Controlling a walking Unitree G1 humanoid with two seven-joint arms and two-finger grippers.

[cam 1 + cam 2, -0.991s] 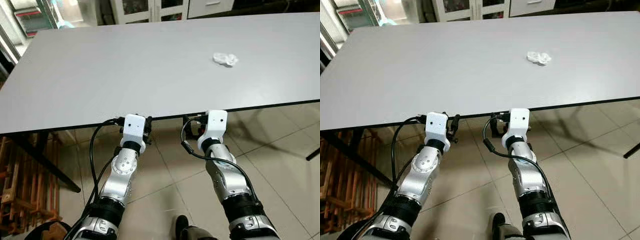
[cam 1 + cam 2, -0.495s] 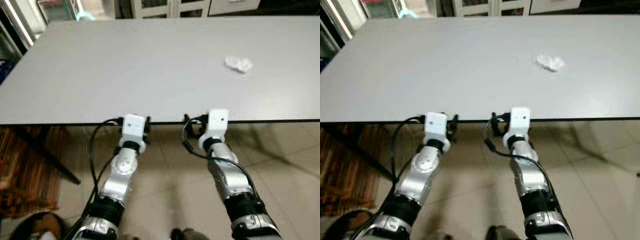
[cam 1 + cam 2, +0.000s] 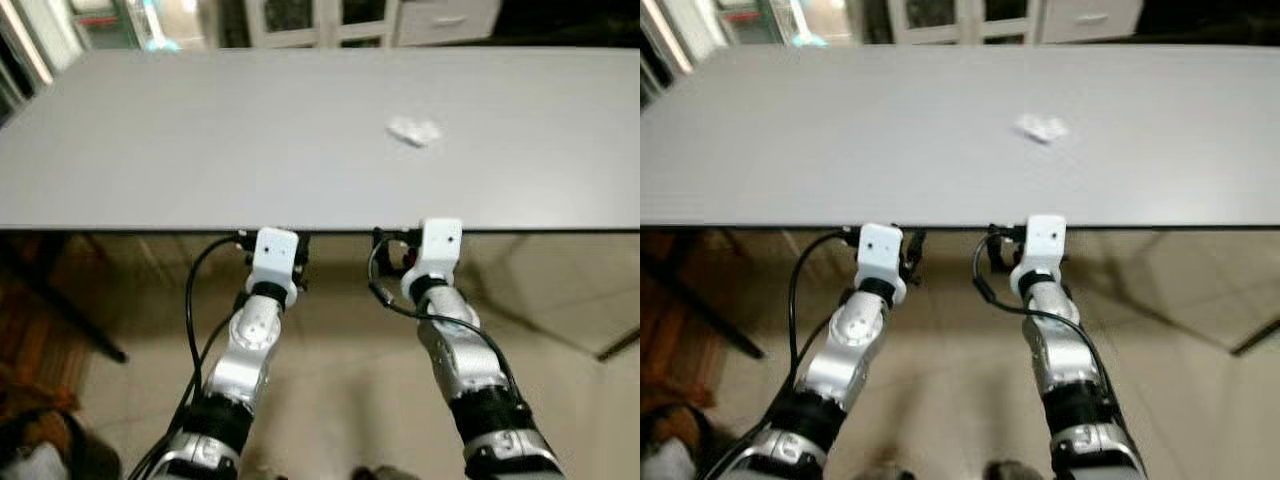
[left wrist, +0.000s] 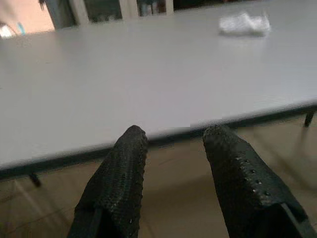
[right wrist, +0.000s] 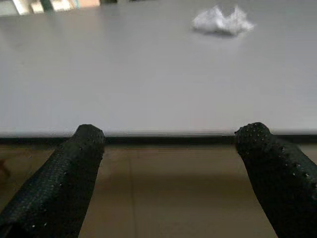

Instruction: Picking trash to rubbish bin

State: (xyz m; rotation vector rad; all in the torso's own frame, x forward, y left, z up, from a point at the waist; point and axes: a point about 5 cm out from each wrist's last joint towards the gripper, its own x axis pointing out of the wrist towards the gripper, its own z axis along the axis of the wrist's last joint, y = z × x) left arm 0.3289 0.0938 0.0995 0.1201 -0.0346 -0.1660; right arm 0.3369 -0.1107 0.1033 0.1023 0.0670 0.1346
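Note:
A crumpled white paper wad (image 3: 413, 131) lies on the grey table (image 3: 200, 150), a little right of centre and well back from the near edge. Both arms are held low in front of me, with their white wrist blocks, left (image 3: 275, 250) and right (image 3: 438, 243), just below the table's near edge. In the left wrist view my left gripper (image 4: 173, 136) is open and holds nothing; the wad (image 4: 244, 24) lies far ahead of it. My right gripper (image 5: 171, 131) is open wide at the table edge, level with the top, and the wad (image 5: 222, 21) lies ahead of it.
White cabinets (image 3: 330, 20) stand beyond the table's far side. Under the table are beige floor tiles (image 3: 330, 400), a dark table leg (image 3: 70, 320) on the left and another (image 3: 620, 340) on the right. A reddish-brown object (image 3: 20, 380) is at the lower left.
The whole picture has shifted, so the camera moved: the wad now appears nearer the middle and the table edge looks level. Both arms keep the same pose.

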